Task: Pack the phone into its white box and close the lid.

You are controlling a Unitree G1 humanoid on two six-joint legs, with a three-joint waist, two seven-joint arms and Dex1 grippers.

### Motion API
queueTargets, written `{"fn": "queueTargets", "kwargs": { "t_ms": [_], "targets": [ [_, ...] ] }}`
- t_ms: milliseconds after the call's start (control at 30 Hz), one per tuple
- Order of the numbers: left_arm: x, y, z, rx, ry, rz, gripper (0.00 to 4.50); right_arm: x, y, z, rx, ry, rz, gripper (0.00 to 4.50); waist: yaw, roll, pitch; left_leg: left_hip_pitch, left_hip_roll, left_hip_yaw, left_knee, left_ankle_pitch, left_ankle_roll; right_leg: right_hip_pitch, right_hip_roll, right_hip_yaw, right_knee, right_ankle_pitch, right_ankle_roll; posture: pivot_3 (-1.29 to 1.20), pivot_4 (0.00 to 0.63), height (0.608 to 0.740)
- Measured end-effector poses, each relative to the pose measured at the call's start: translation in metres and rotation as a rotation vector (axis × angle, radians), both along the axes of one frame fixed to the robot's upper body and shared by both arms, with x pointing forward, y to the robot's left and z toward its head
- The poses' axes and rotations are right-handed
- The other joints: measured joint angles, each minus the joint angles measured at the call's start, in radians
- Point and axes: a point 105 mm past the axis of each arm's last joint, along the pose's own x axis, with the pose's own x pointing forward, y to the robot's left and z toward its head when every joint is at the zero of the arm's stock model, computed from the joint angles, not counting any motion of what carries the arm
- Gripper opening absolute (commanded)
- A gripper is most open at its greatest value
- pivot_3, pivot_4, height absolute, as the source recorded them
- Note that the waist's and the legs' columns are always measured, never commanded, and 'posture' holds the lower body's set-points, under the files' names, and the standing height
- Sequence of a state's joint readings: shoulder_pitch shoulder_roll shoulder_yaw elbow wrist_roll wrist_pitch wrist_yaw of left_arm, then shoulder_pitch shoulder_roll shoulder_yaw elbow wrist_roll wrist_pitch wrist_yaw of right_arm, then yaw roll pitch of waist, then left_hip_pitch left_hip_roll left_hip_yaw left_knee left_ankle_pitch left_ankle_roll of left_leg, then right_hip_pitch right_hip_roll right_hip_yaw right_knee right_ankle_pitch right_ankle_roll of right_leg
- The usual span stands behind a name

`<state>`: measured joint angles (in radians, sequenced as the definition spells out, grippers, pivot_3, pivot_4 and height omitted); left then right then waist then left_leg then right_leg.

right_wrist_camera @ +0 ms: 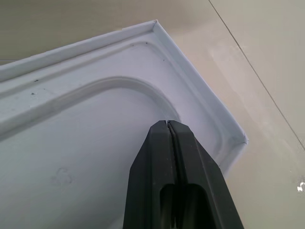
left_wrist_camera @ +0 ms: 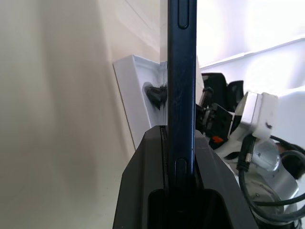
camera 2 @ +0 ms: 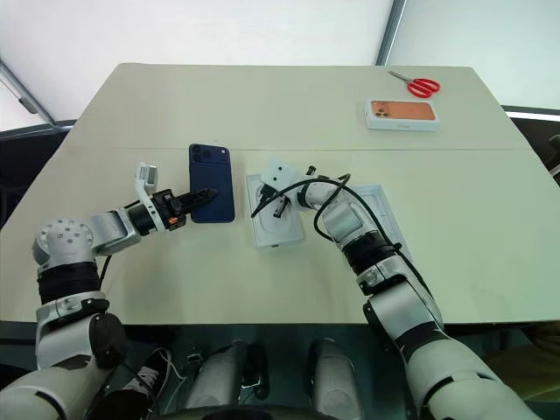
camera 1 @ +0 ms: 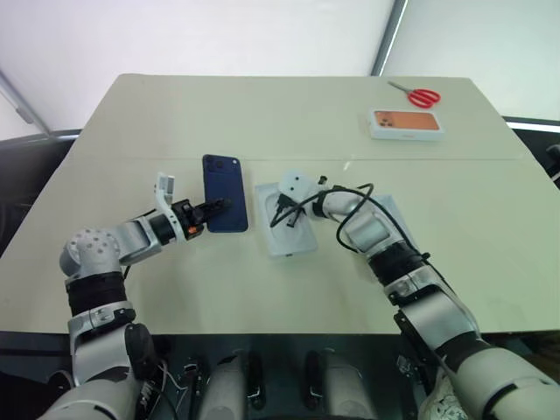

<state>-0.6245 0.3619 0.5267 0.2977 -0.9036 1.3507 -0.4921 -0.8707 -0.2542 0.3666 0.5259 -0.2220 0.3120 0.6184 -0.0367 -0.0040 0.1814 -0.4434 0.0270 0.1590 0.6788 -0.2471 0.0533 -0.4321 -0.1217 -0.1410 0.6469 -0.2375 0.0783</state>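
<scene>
The dark navy phone (camera 1: 224, 205) hangs just left of the white box (camera 1: 284, 229), back up, its camera bump at the far corner. My left gripper (camera 1: 214, 208) is shut on the phone's near left edge; the left wrist view shows the phone (left_wrist_camera: 182, 71) edge-on between the fingers. My right gripper (camera 1: 278, 217) is shut and empty, its tips (right_wrist_camera: 167, 125) resting inside the box (right_wrist_camera: 95, 143) on a white face with a rounded outline. The lid (camera 2: 382, 208) lies flat to the right of the box, partly hidden under my right forearm.
A white box with an orange phone picture (camera 1: 405, 123) lies at the far right of the table (camera 1: 262, 114), with red-handled scissors (camera 1: 420, 94) behind it. The table's near edge runs just below both arms.
</scene>
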Motion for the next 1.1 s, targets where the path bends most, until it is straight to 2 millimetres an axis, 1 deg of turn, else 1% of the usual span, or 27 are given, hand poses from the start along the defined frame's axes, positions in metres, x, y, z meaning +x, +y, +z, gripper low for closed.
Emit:
{"fn": "queueTargets", "kwargs": {
  "t_ms": [133,167,233,300,400,433,533,633,700,767,833,900,1033,1100],
  "targets": [
    [0.000,-0.001,-0.001,-0.003,0.002,-0.001,0.00,-0.001,-0.004,0.000,0.000,0.017,-0.028,0.03,0.000,0.000,0.000,0.000,0.000,0.000,0.000,0.000,0.000,0.000,0.000,0.000,0.000,0.000,0.000,0.00,0.150,0.738],
    [0.000,-0.001,-0.001,-0.003,0.003,0.000,0.00,-0.003,-0.004,0.001,0.015,0.026,-0.030,0.03,0.001,0.000,0.000,0.000,0.000,0.000,0.000,0.000,0.000,0.000,0.000,0.000,0.000,0.000,0.000,0.00,0.150,0.738],
    [0.000,0.000,-0.001,-0.003,0.005,0.002,0.00,-0.009,-0.005,0.001,0.101,0.088,-0.025,0.03,0.002,0.000,0.000,0.000,0.000,0.000,0.000,0.000,0.001,0.000,0.000,0.000,0.000,0.000,0.000,0.00,0.150,0.738],
    [-0.001,0.000,-0.003,-0.002,0.009,0.004,0.00,-0.016,-0.003,0.006,0.191,0.150,0.004,0.03,-0.001,0.000,0.000,0.000,0.000,0.000,0.000,0.000,0.001,0.000,0.000,0.000,0.000,0.000,0.000,0.00,0.150,0.738],
    [-0.001,0.000,-0.002,-0.003,0.008,0.002,0.00,-0.023,-0.004,0.024,0.261,0.172,0.045,0.03,-0.003,0.000,0.000,0.000,0.000,0.000,0.000,0.000,0.001,0.000,0.001,0.000,0.000,0.000,0.000,0.00,0.150,0.738],
    [-0.001,-0.001,-0.002,-0.004,0.008,0.002,0.00,-0.023,-0.009,0.028,0.264,0.171,0.046,0.03,-0.002,0.000,0.000,0.000,0.000,0.000,0.000,0.000,0.001,0.000,0.001,0.000,0.000,0.000,0.000,0.00,0.150,0.738],
    [-0.001,0.000,-0.002,-0.003,0.007,0.003,0.00,-0.020,-0.033,0.032,0.227,0.164,0.010,0.03,0.001,0.000,0.000,0.000,0.000,0.000,0.000,0.000,0.001,0.000,0.000,0.000,-0.001,0.000,0.000,0.00,0.150,0.738],
    [-0.001,0.000,-0.002,-0.003,0.007,0.003,0.00,-0.020,-0.066,0.034,0.144,0.161,-0.019,0.03,0.002,0.000,0.000,0.000,0.000,0.000,0.000,0.000,0.001,0.000,0.000,0.000,-0.001,0.000,0.000,0.00,0.150,0.738],
    [-0.001,0.000,-0.002,-0.004,0.007,0.002,0.00,-0.026,-0.086,0.029,0.091,0.176,-0.026,0.03,0.002,0.000,0.000,0.000,0.000,0.000,0.000,0.000,0.001,0.000,0.000,0.000,-0.001,0.000,0.000,0.00,0.150,0.738],
    [-0.001,0.000,-0.002,-0.006,0.008,0.001,0.00,-0.036,-0.095,0.017,0.071,0.225,-0.013,0.03,0.000,0.000,0.000,0.000,0.001,0.000,0.000,0.000,0.001,0.000,-0.001,0.000,-0.001,0.000,0.000,0.00,0.150,0.738],
    [-0.002,-0.001,-0.003,-0.008,0.009,-0.002,0.00,-0.046,-0.095,0.007,0.065,0.276,0.022,0.03,-0.003,0.000,0.000,0.000,0.001,0.000,0.000,0.000,0.001,0.000,-0.001,0.000,-0.001,0.000,0.000,0.00,0.150,0.738],
    [-0.002,-0.001,-0.003,-0.007,0.009,-0.004,0.00,-0.055,-0.090,0.002,0.074,0.307,0.060,0.03,-0.005,0.000,0.000,0.000,0.001,0.000,0.000,0.000,0.001,0.000,0.000,0.000,-0.001,0.000,0.000,0.00,0.150,0.738],
    [-0.001,-0.002,-0.002,-0.005,0.008,-0.008,0.00,-0.062,-0.081,0.000,0.051,0.287,0.130,0.03,-0.002,0.000,0.000,0.000,0.001,0.000,0.000,0.000,0.001,0.000,0.000,0.000,-0.001,0.000,0.000,0.00,0.150,0.738],
    [-0.001,-0.003,-0.002,-0.003,0.007,-0.010,0.00,-0.066,-0.078,-0.006,0.043,0.298,0.145,0.03,0.004,0.000,0.000,0.000,0.000,0.000,0.000,0.000,0.001,0.000,-0.001,0.000,-0.001,0.000,0.000,0.00,0.150,0.738]
  ]
}}
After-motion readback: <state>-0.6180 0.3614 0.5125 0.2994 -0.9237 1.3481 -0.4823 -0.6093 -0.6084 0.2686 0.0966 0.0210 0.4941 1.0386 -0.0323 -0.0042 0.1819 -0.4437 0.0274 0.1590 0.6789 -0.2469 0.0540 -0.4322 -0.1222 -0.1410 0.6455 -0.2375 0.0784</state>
